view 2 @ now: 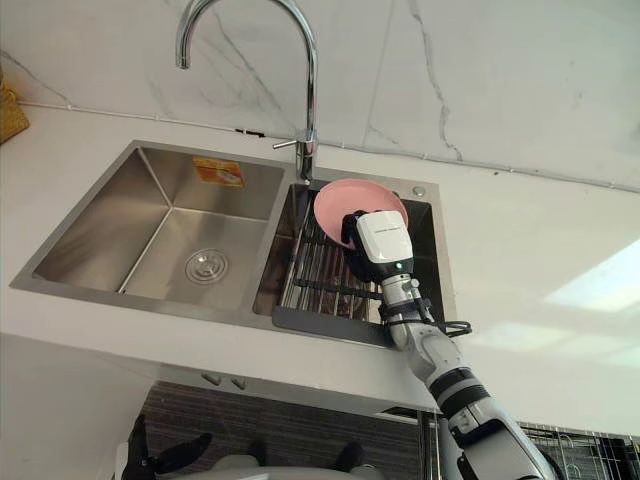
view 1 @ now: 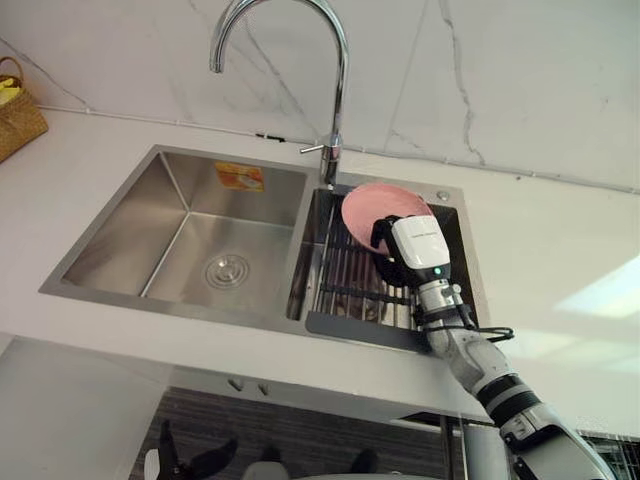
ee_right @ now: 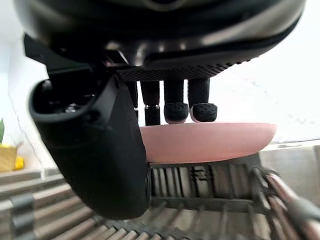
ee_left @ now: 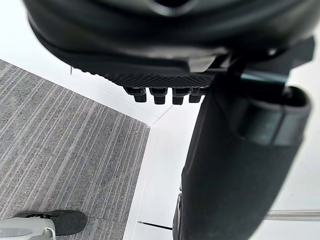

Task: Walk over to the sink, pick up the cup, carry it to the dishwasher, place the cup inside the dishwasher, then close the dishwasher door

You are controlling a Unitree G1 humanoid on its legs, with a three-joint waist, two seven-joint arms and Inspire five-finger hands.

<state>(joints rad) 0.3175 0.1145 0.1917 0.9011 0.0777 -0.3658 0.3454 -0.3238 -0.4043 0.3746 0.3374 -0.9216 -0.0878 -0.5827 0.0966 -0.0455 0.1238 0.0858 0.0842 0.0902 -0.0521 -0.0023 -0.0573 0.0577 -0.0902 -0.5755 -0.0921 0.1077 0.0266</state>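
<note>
The pink bowl [view 1: 363, 205] is held tilted above the wire rack [view 1: 345, 276] in the right basin of the steel sink [view 1: 118, 218], just below the faucet [view 1: 339, 90]. The right hand [view 1: 416, 246] is on it: its fingers [ee_right: 175, 106] curl over the bowl's rim and the thumb [ee_right: 97, 150] is at the near side, so it seems to grip the bowl. The left hand [ee_left: 165, 55] hangs over the grey floor [ee_left: 60, 150], relaxed and holding nothing. A woven basket [view 1: 16, 122] sits far left on the white counter [view 1: 560, 250].
</note>
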